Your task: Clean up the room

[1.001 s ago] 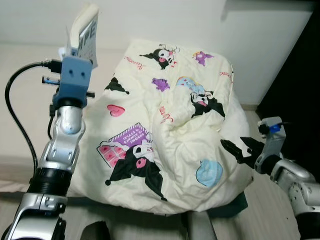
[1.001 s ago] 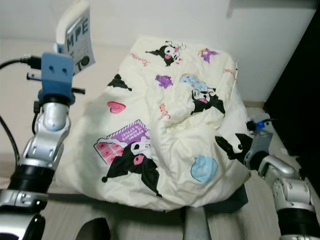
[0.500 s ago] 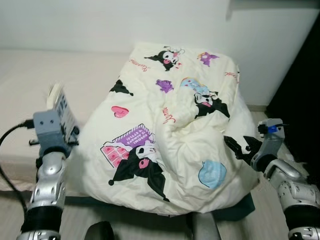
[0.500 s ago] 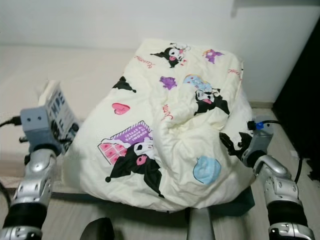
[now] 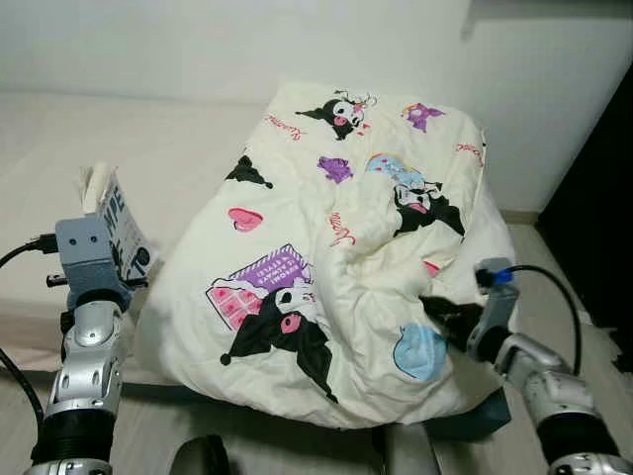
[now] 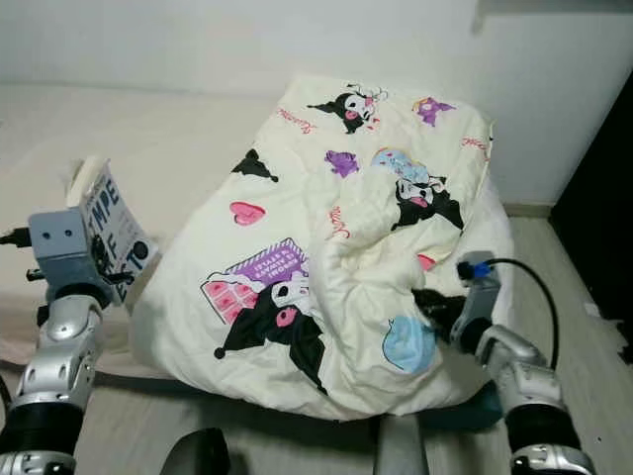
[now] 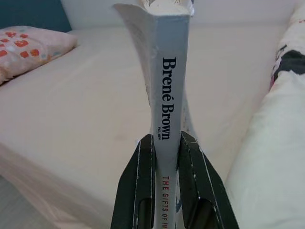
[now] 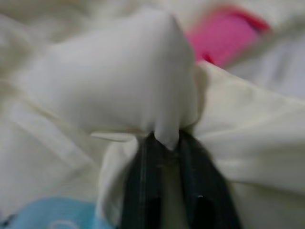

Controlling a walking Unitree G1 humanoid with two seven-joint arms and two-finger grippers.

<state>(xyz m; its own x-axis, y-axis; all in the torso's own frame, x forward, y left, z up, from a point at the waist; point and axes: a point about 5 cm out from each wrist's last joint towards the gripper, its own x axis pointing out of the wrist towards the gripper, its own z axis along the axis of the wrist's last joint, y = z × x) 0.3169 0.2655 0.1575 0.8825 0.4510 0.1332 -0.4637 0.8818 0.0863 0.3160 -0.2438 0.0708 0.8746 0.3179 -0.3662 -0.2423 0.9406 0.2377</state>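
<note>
- My right gripper (image 5: 435,311) is clamped on a fold of the duvet (image 5: 336,247); in the right wrist view the two black fingers (image 8: 143,191) are pinched together with pale cloth bunched between them.
- That pinch sits at about 4 o'clock on the duvet's heap, near its lower right edge, just above the blue patch (image 5: 419,352) printed on the cloth.
- The duvet lies piled on the right part of the bed (image 5: 148,148), its long axis running from 6 o'clock near me toward 12 o'clock at the wall (image 5: 297,40). The bulk of it lies at 10 to 11 o'clock from the right gripper.
- My left gripper (image 7: 166,157) is closed on a book (image 7: 164,71), spine toward the wrist camera, held upright at about 9 o'clock of the heap, just beside its left edge.
- Bare mattress stretches away at 9 to 11 o'clock, with a pillow (image 7: 28,45) at its far corner; that is the open room for spreading the cloth or setting the book down, I judge.
- At 3 o'clock the bed ends and a strip of floor (image 5: 554,277) runs beside a dark panel (image 5: 603,218), so there is little room to pull that way.
- The right arm is the nearer one for the duvet; I judge the pull should go leftward across the mattress.
</note>
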